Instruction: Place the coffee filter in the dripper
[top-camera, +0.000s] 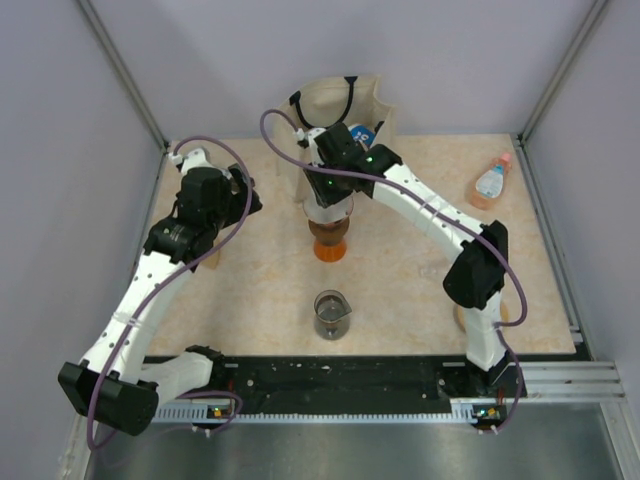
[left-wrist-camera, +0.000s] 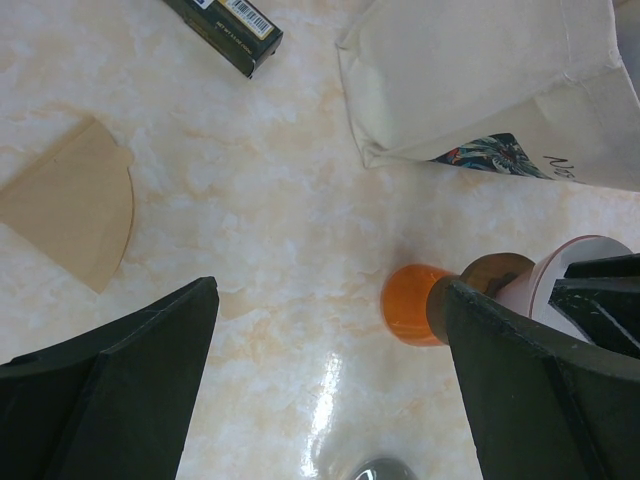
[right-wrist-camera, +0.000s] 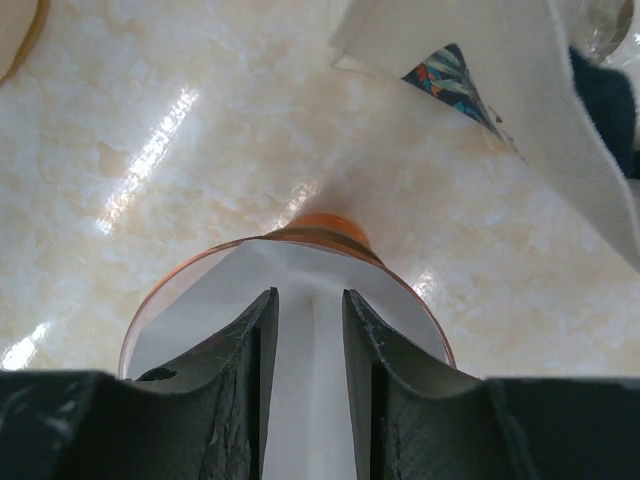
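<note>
The right pincer (right-wrist-camera: 310, 300) reaches down into the dripper (right-wrist-camera: 160, 290), its two dark fingers (right-wrist-camera: 250, 390) drawn near each other and easing open around an upright fold of the coffee filter (right-wrist-camera: 200, 320). The white paper fills the narrow gap between them. The filter sits inside the translucent cone, its white walls lying against the pinkish plastic up to just under the rim.

From above, the dripper (top-camera: 329, 212) stands at the middle of the marbled surface (top-camera: 250, 290), stacked on a dark brown ring and an orange vessel (top-camera: 330, 248). The right arm bends in over it from the right side.

The left pincer (left-wrist-camera: 328, 290) hangs released – its fingers spread as wide as they go, with nothing between them but bare surface. It is off to the left of the dripper and apart from it. Its camera shows the orange vessel (left-wrist-camera: 410, 303) just beside its right finger.

A tan fan-shaped paper (left-wrist-camera: 70, 205) lies flat on the surface to the left, and a dark box with a barcode (left-wrist-camera: 225, 28) lies beyond. A cream tote bag (top-camera: 340, 105) stands behind the dripper, a glass beaker (top-camera: 332, 313) stands in front of it towards the arm bases, and a small bottle (top-camera: 490, 182) lies near the right edge.
</note>
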